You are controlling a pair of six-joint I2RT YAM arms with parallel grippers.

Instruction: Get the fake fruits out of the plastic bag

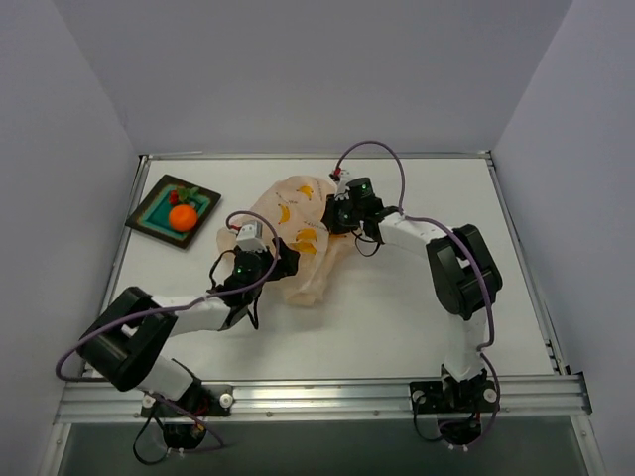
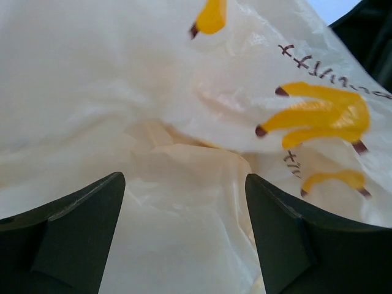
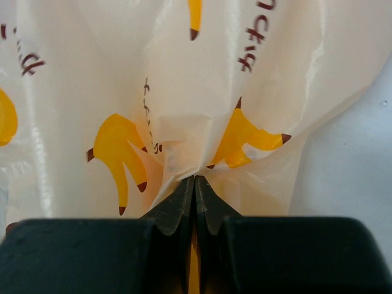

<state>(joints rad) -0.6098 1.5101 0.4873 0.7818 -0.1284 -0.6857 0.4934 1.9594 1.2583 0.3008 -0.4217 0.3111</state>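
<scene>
Fake fruits point(image 1: 181, 210): two already sit out of the bag, in the teal tray point(image 1: 149, 216) at the far-left of the counter point(image 1: 417, 307). They are a round orange fruit point(image 1: 183, 217) and, just beyond it, a small red fruit with green leaves point(image 1: 177, 197). No third fruit shows in any view. If a yellow-orange one remains, it is presumably inside the bag, but the crinkled film hides it and I cannot tell. Plastic bag point(image 1: 308, 283), pale peach with banana prints, lies crumpled mid-counter between the two arms, well apart from the tray. Right fingers point(image 3: 184, 205) are closed tight on a gathered fold of the bag's far-right side, with film bunched at the tips. Left fingers point(image 2: 79, 226) are spread wide and gripping nothing, poised low over the near-left side of the bag, with wrinkled film filling the gap between them. The bag mouth is not clearly identifiable from here. Judgement: the task is partly done, with two fruits in the tray. What is left is to find or open the mouth while the right side is held, check for any fruit inside and move it out. Risk: the thin film slips or bunches, so the left fingers catch plastic rather than fruit.
</scene>
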